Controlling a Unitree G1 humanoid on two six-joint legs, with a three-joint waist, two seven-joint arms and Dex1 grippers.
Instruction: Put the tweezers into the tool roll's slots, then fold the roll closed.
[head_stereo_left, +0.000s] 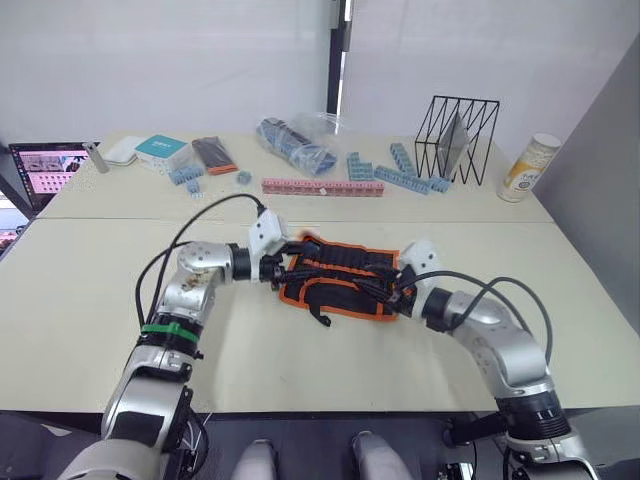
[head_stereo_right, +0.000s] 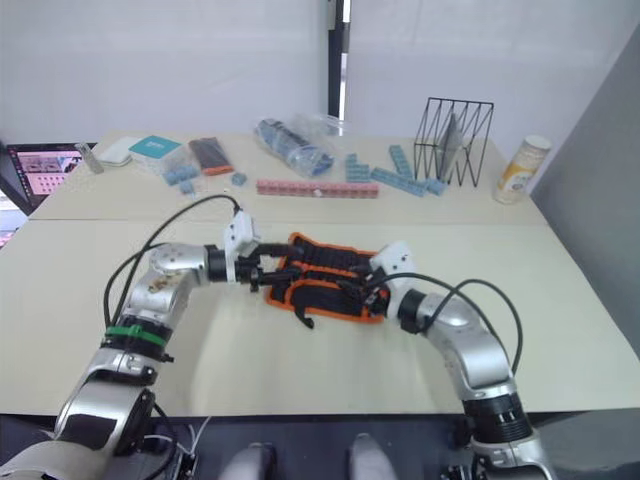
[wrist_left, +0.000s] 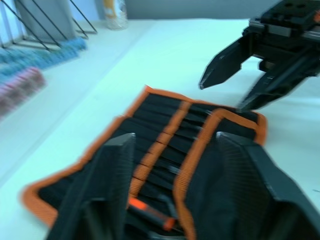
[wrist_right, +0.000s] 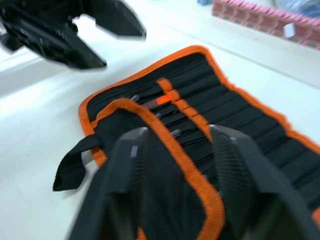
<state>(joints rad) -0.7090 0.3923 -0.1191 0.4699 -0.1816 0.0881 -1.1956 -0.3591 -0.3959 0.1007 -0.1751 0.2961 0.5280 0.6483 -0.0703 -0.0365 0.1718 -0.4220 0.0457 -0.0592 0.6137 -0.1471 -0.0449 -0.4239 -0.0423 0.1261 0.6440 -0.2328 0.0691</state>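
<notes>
**Tool roll open on the desk, a gripper at each end**

The tool roll (head_stereo_left: 343, 274) lies on the desk (head_stereo_left: 300, 360), near the middle and between the two arms. It is spread out with its inner face up, orange trim all round and an orange strap crossing the rows of slots (wrist_left: 165, 145). One long edge is folded partly over, forming a flap. Slim dark tweezers (wrist_right: 172, 132) sit tucked in the slots beside the strap; how many cannot be told. A short black loop (wrist_right: 75, 162) hangs off the roll's front edge onto the desk.

The left gripper (head_stereo_left: 290, 266) is at the roll's left end, its fingers (wrist_left: 112, 190) spread wide over the fabric and holding nothing that can be seen. The right gripper (head_stereo_left: 392, 283) is at the right end, fingers (wrist_right: 122, 175) likewise parted astride the folded flap, without a clear grasp.

At the back of the desk stand a wire rack (head_stereo_left: 458, 140), a bottle (head_stereo_left: 527, 167), blue blocks (head_stereo_left: 400, 172), a pink strip (head_stereo_left: 322, 186) and a teal box (head_stereo_left: 161, 149).
</notes>
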